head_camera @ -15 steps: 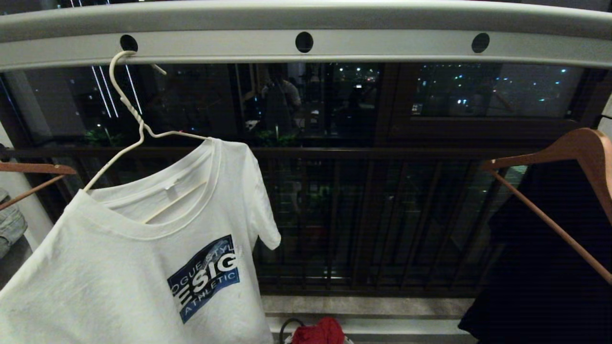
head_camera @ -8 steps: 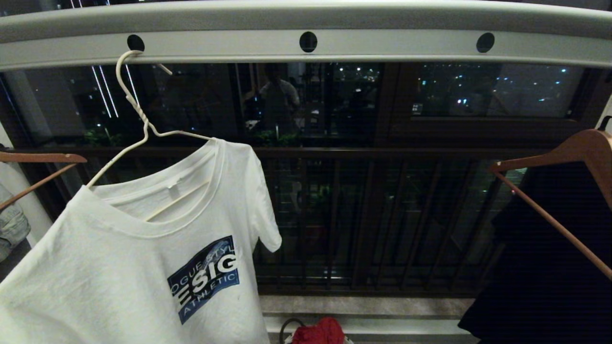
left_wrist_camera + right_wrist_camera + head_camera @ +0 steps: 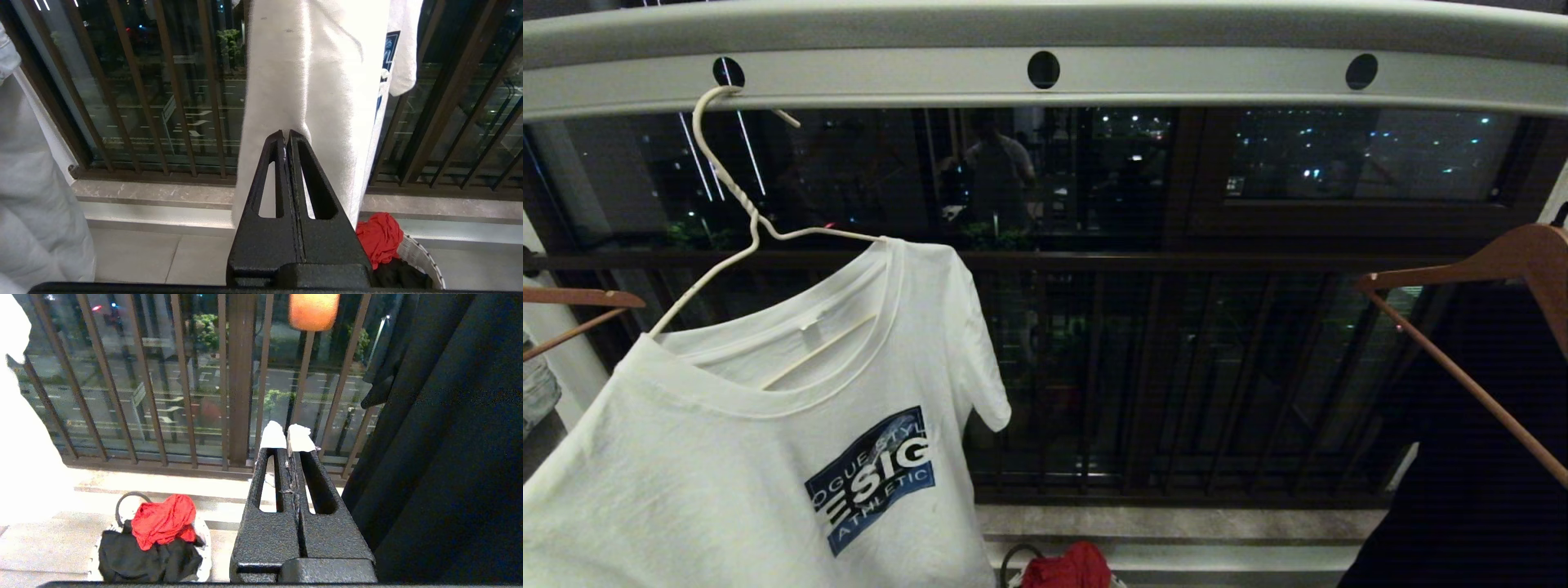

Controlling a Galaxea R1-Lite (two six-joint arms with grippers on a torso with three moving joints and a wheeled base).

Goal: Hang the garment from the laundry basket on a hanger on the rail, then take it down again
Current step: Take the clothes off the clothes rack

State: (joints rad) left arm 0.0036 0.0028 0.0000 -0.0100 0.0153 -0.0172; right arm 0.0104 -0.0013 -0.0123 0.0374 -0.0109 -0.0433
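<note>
Night city lights fill the window behind a dark brown barred railing [image 3: 1143, 376], so it's a balcony setup. I've got the white short-sleeved T-shirt with the dark blue chest print [image 3: 768, 457] sitting on the thin white wire hanger [image 3: 737, 196], whose hook is through a round hole in the long pale grey metal rail [image 3: 1045, 82] so it can't slide. Both arms are low, out of the head view. My left gripper [image 3: 286, 136] is clenched on nothing, just in front of the shirt's hem; my right gripper [image 3: 288, 441] is clenched too, empty. Down below, the small round patterned-rim laundry basket [image 3: 202, 555] holds only a red cloth [image 3: 163, 518] and a black garment [image 3: 147, 555]. Taking it down looks next.
</note>
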